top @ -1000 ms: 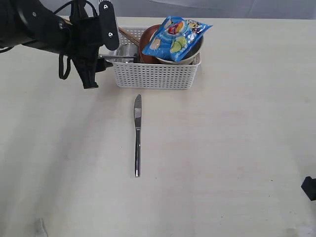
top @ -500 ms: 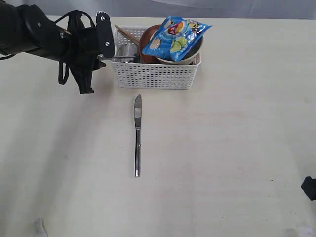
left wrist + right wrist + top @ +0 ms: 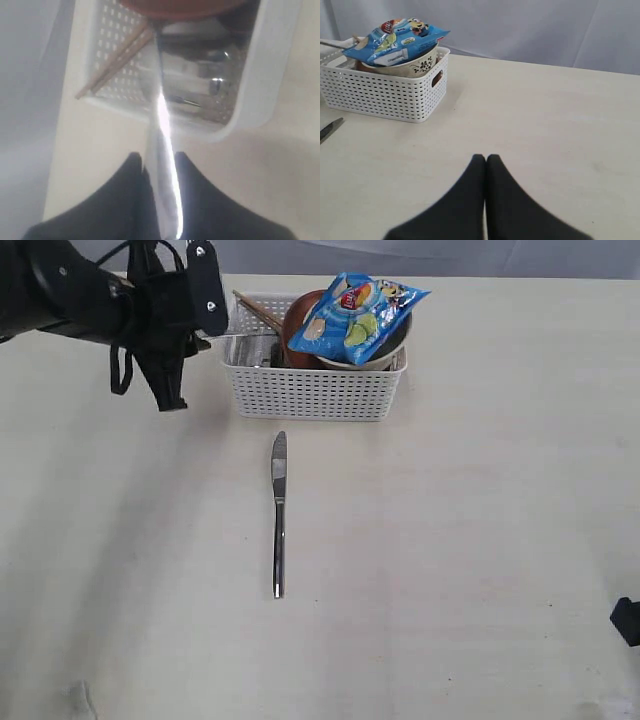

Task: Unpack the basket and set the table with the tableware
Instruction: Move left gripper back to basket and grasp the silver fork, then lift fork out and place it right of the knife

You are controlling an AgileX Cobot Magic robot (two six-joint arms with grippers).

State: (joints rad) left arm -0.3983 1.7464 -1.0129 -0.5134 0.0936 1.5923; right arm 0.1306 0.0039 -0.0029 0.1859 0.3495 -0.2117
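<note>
Clamps a steel utensil [image 3: 161,107] in the left gripper [image 3: 160,161] at one end of the basket [image 3: 315,395] (head hidden inside). Holds the right gripper [image 3: 486,159] pressed together over the table [image 3: 450,540].

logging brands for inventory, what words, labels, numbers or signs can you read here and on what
Nothing reads clearly.
Chip bag: red and yellow logo patch, lettering too blurred to read.
Left arm housing: small white mark, too small to read.
Bowl: dark flower print, no words.
Basket, knife, steel utensil in the left pincer: no markings visible.
</note>
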